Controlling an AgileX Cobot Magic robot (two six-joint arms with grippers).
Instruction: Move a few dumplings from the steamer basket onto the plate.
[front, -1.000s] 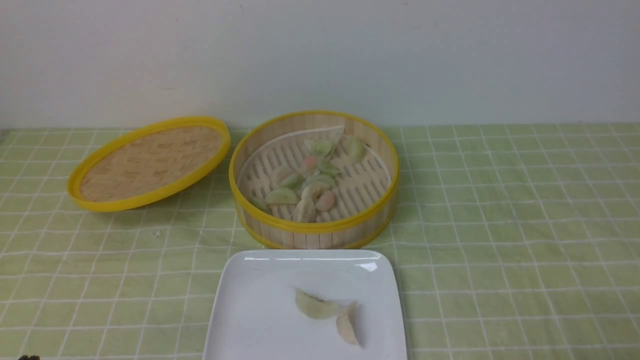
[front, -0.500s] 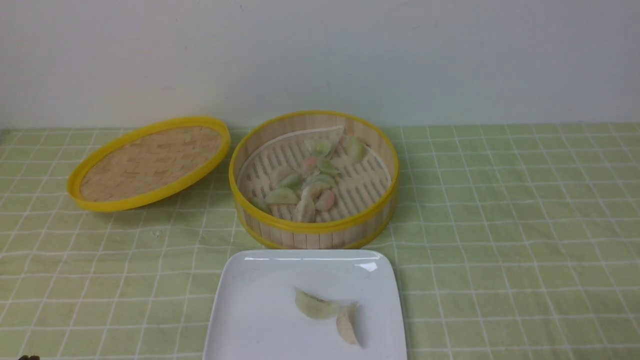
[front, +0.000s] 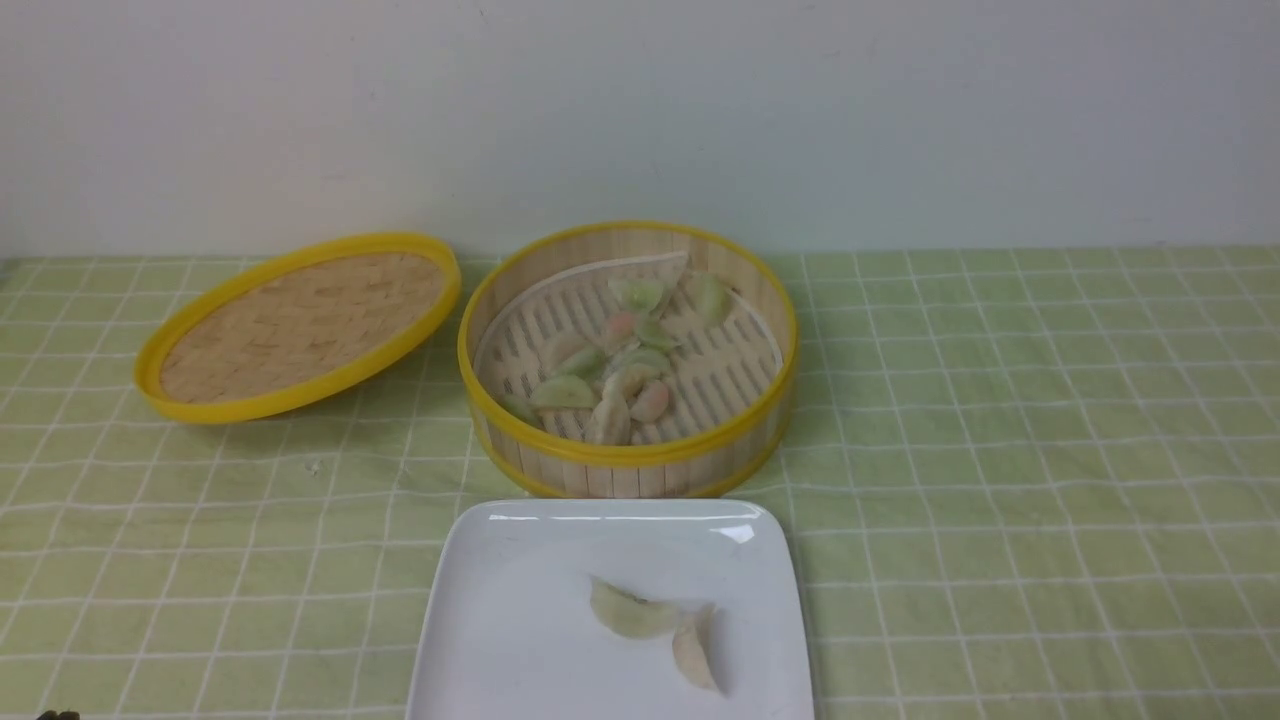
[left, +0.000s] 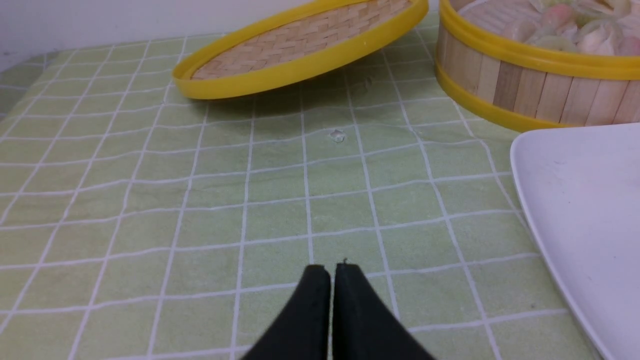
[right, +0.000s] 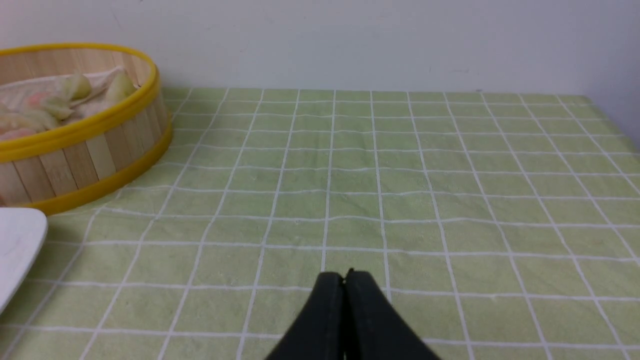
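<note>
Left gripper (left: 332, 270) and right gripper (right: 345, 276): jaws pressed together, empty, low over green checked cloth (front: 1000, 450) on counter. Plate (front: 500, 640) bottom centre of front view, two dumplings (front: 632, 612) on it. Steamer basket (front: 627, 455) just behind, centre frame, many dumplings inside. Lid (front: 300, 325) centre left, tilted.

A plain pale wall (front: 640, 110) stands behind the surface (front: 1030, 420), which is covered by a light green cloth with a white grid. The cloth is slightly wrinkled, and the light is soft and even.
</note>
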